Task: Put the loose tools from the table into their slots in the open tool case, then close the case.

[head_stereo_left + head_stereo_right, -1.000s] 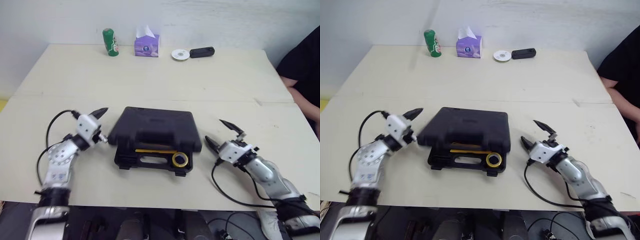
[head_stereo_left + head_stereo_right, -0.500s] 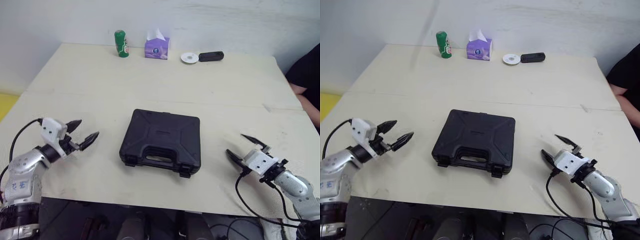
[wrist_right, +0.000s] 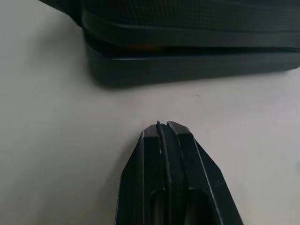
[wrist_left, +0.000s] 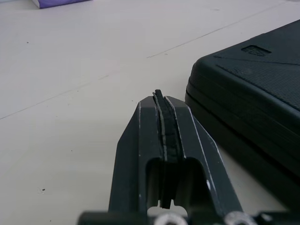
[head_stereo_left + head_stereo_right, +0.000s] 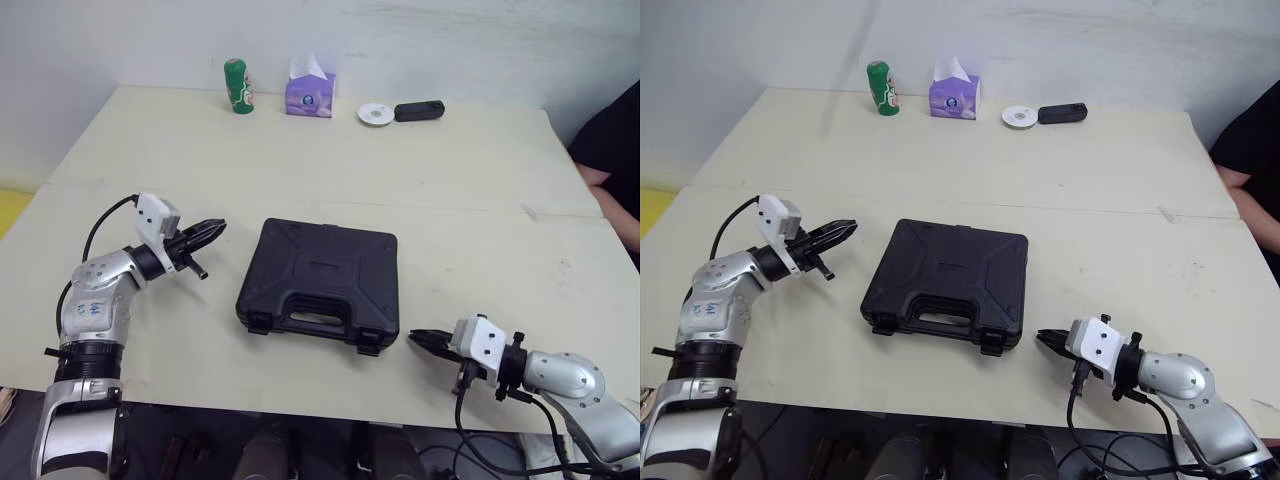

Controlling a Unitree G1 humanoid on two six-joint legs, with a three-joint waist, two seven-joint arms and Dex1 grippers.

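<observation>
The black tool case lies flat in the middle of the table with its lid down and its handle toward me. In the right wrist view a thin yellow streak shows in the seam between lid and base. My left gripper is shut and empty, its tips a short way off the case's left far corner. My right gripper is shut and empty too, low over the table just off the case's front right corner.
Along the table's far edge stand a green can, a purple tissue box, a white disc and a black device. A person in black sits at the right edge. Cables trail from both wrists.
The case's lid, ajar a second ago with a yellow roll showing, now lies down. Both grippers have gone from open to shut and moved in toward the case.
</observation>
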